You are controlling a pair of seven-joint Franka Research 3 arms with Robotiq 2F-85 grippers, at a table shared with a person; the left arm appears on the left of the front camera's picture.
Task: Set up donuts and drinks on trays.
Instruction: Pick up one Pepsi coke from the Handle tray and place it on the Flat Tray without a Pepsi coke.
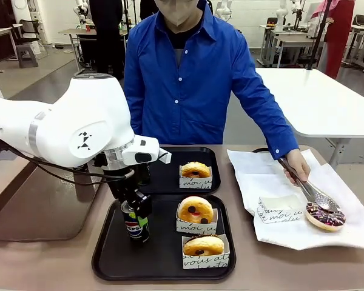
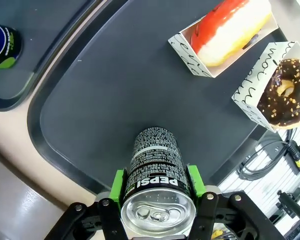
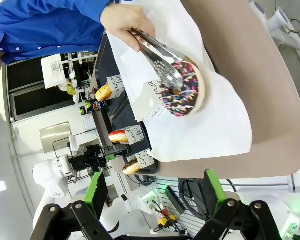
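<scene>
- The left gripper (image 1: 135, 209) has its fingers clamped on the upper part of a Pepsi can (image 1: 135, 225). The left wrist view confirms it: green pads (image 2: 119, 184) press both sides of the can just below its silver top.
- The can stands upright over the left part of the near black tray (image 1: 109, 257). Whether its base rests on the tray floor or hangs just above it cannot be told from these views.
- Two sleeved donuts occupy the right side of that tray, one (image 1: 196, 210) behind the other (image 1: 204, 246). They are well apart from the can.
- The far black tray (image 1: 210, 154) carries one sleeved donut (image 1: 195, 170). A second can (image 2: 4, 45) lies on that neighbouring tray in the left wrist view.
- Judgement: the step in hand is setting this can down. It should be lowered straight, kept vertical, until the base sits flat.
- The fingers should release only once the can bears its own weight. They should then lift straight up, so a pad does not drag the slim can over.
- The spot should stay clear of the tray's raised rim, where a tilted base could tip it.
- The right gripper (image 3: 152, 192) hangs with fingers spread and empty above the counter (image 3: 250, 90).
- The person's hand (image 1: 298, 167) holds tongs (image 1: 307, 189) on a sprinkled donut (image 1: 325, 216) lying on white paper (image 1: 279, 233) beside an empty sleeve (image 1: 281, 208). The left arm should keep out of that side.
</scene>
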